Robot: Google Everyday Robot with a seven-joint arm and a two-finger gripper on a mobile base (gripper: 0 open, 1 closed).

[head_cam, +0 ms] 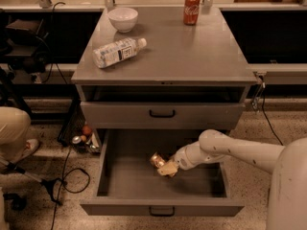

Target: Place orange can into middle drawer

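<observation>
Reaching into the open middle drawer [101, 169] from the right, the end effector [164, 166] was opening around the orange can [156, 159]. It was letting go of the can near the middle of the tray; whether the can touched the drawer floor could not be told. The can seemed tilted, its long axis running from back-left to front-right, with the free end pointing back-left. Behind the end effector, the white arm [230, 150] stretched off to the right. Above, a closed drawer [206, 115] sat under the desk [192, 56], which carried a lying water bottle [117, 52], a white bowl [123, 19] and an upright red cola can [191, 8].
</observation>
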